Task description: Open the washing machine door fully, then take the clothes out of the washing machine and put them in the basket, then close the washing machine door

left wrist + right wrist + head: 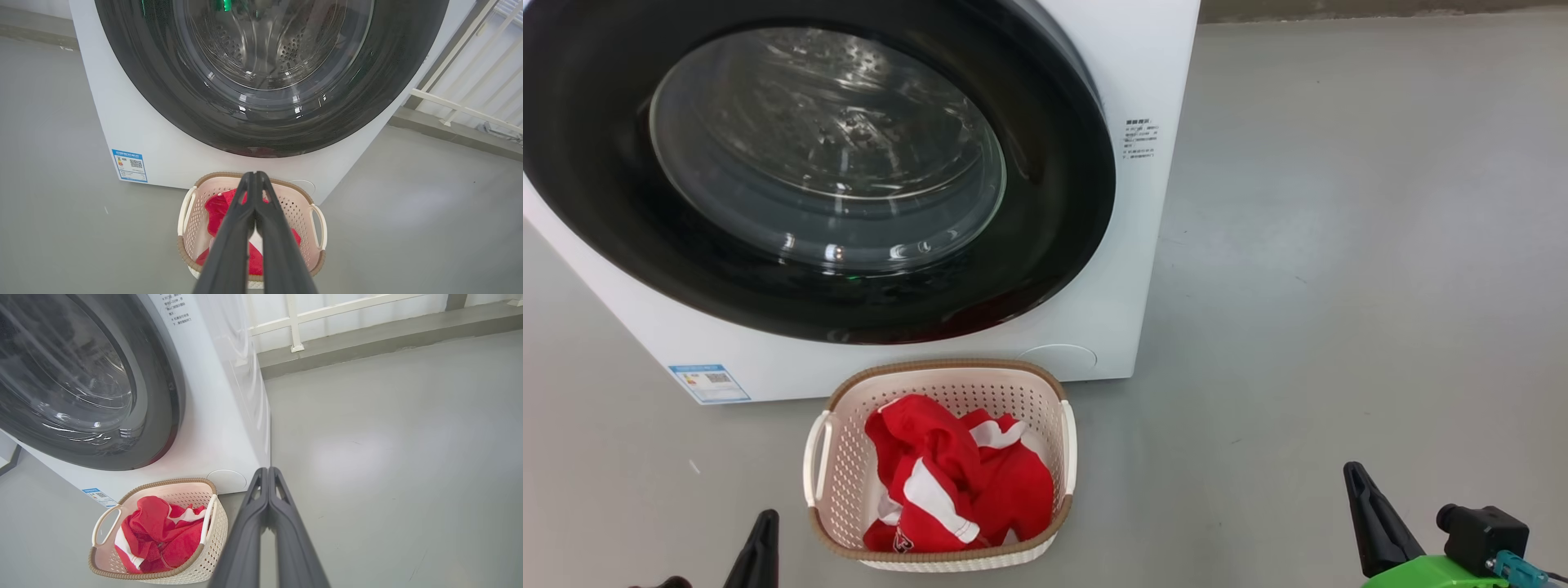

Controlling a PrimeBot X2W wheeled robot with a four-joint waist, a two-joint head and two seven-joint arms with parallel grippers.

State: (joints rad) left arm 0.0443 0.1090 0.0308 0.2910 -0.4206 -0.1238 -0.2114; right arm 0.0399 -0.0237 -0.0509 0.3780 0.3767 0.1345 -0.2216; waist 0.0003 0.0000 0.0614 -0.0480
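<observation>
1. Since the washing machine door (1045,245) lies flat against the white front of the washing machine (1143,65) at the upper left of the head view, and the clothes (964,482) sit heaped in the basket (845,482) at bottom centre just in front of it, the task looks all but done. What remains, I judge, is a check and a tidy parking of the arms.
2. The left gripper (255,174), rising from the bottom middle of its wrist view, has its fingers (233,237) pressed together with nothing between them. It hangs to the left of the basket, apart from the cloth.
3. The right gripper (268,469), bottom middle of its own view, is likewise closed tight and empty, over bare floor (388,437) to the right of the basket.
4. Whether the latch has caught cannot be told. A gentle push with closed fingertips on the door's black ring, not on the glass (825,147), would settle it.
5. Look through the glass: the drum (265,45) shows bare steel, and the red glint at the door's lower edge seems to be a reflection.
6. Draw the left arm up rather than down, lest it snag fabric or tip the light basket.
</observation>
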